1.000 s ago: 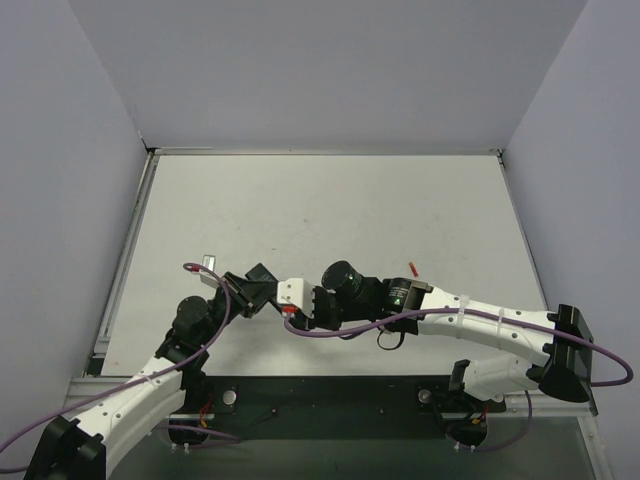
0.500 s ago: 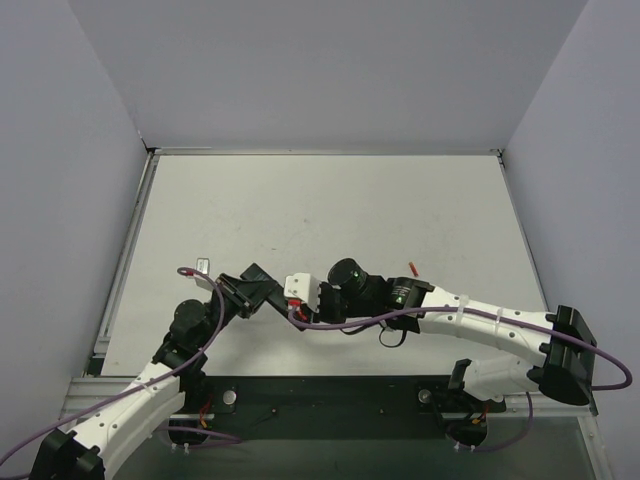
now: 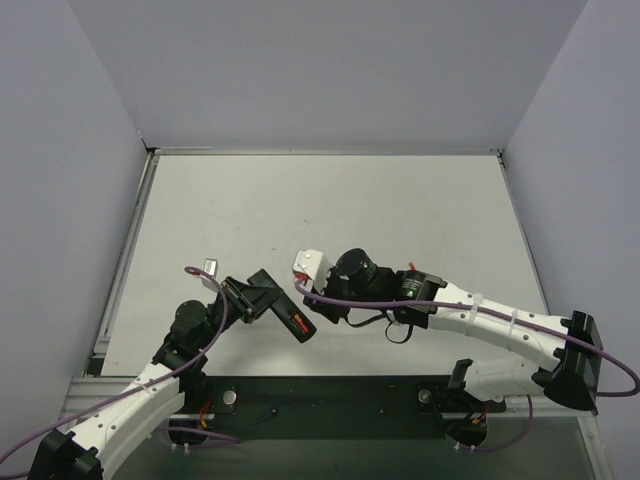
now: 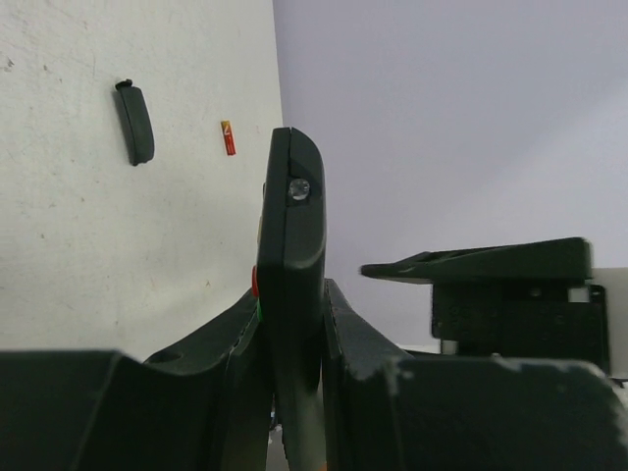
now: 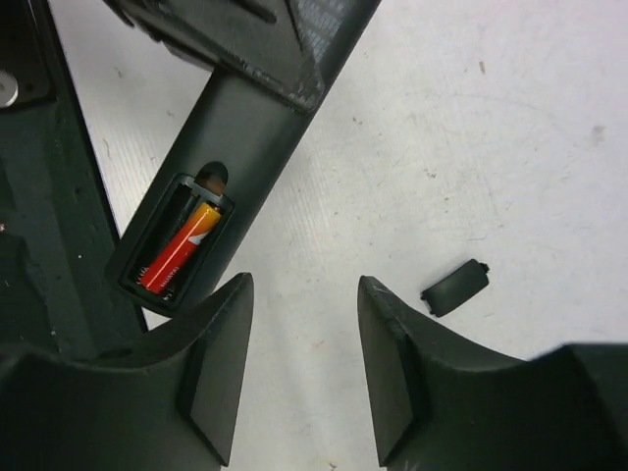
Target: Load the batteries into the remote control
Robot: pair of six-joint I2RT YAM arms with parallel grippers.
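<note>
My left gripper (image 4: pixel 291 294) is shut on the black remote control (image 4: pixel 291 216) and holds it edge-on above the table. In the top view the left gripper (image 3: pixel 262 297) holds the remote (image 3: pixel 292 319) pointing toward the near right. In the right wrist view the remote's (image 5: pixel 245 118) back compartment is open, with one red and orange battery (image 5: pixel 180 253) lying in it. My right gripper (image 5: pixel 299 378) is open and empty just off the remote's end, over the table. A second red battery (image 4: pixel 228 137) lies on the table.
The small black battery cover (image 5: pixel 455 287) lies flat on the white table (image 3: pixel 330 210), close to the loose battery; it also shows in the left wrist view (image 4: pixel 135 123). Grey walls enclose the table on three sides.
My right gripper has drawn back from the remote and stands open. The remote still points toward the near right in the left gripper, and a battery now shows in its compartment.
</note>
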